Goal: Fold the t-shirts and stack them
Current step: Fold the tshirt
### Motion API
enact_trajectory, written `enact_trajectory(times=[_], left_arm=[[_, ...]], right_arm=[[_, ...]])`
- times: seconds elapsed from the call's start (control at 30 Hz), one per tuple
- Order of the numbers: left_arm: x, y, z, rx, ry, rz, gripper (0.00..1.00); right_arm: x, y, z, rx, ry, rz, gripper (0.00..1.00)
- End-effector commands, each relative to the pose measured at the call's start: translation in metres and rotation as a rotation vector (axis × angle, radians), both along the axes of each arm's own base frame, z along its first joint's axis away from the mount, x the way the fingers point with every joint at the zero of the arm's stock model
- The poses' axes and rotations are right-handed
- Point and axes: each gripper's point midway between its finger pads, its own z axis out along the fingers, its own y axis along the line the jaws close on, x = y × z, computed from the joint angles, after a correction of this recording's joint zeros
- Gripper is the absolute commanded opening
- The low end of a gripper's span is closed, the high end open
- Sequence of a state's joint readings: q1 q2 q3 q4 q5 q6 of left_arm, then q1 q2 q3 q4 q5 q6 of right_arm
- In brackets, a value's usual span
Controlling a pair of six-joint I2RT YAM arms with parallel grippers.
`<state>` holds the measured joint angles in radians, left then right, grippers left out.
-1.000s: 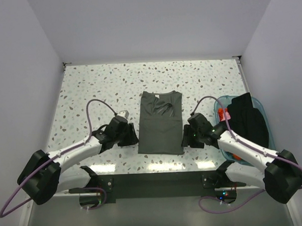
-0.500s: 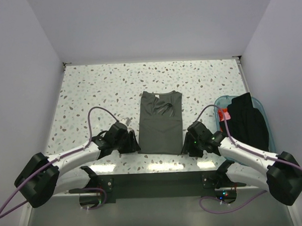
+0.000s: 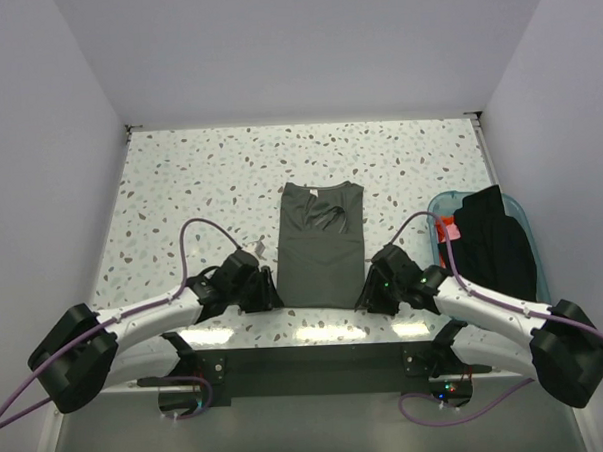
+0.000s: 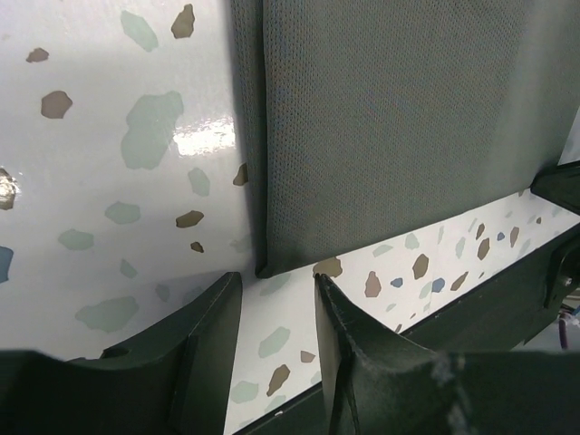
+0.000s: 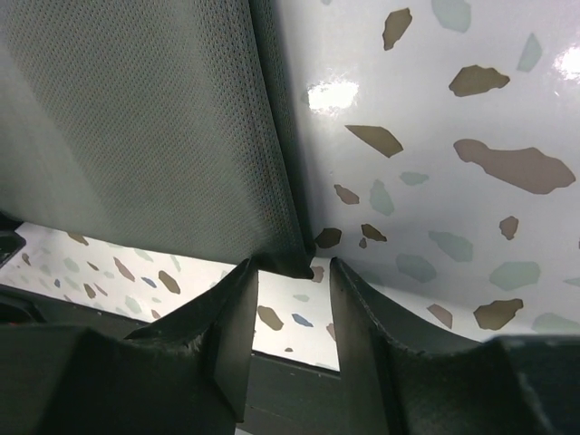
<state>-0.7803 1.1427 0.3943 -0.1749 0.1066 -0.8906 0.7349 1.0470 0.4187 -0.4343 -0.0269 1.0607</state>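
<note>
A dark grey-green t-shirt (image 3: 320, 245), folded into a long rectangle, lies flat at the middle of the table. My left gripper (image 3: 267, 295) is open at the shirt's near left corner (image 4: 272, 263), its fingers low on the table and empty. My right gripper (image 3: 369, 291) is open at the near right corner (image 5: 294, 258), also empty. A black shirt (image 3: 494, 243) and a red-orange one (image 3: 445, 229) lie in the teal tub at the right.
The translucent teal tub (image 3: 518, 212) stands at the right edge of the speckled table. The table's near edge with a dark rail (image 3: 318, 365) runs just in front of both grippers. Grey walls close in the table on three sides.
Both grippers have moved toward the near edge and inward, from beside the shirt's long sides down to its two near corners. The shirt has not moved.
</note>
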Motion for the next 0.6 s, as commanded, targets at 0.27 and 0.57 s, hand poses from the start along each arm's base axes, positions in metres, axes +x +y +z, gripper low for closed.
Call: enact_trajectory(times=[0.27,0.57], left_arm=[[-0.021,0.018,-0.030,0.103,0.090,0.000,0.30],[-0.024,0.011,-0.029,0.103,0.096,-0.032,0.09]], right_arm=[[-0.004,-0.010,-0.018,-0.060,0.021,-0.019,0.30],[-0.003,-0.018,-0.015,-0.107,0.003,0.003,0.01]])
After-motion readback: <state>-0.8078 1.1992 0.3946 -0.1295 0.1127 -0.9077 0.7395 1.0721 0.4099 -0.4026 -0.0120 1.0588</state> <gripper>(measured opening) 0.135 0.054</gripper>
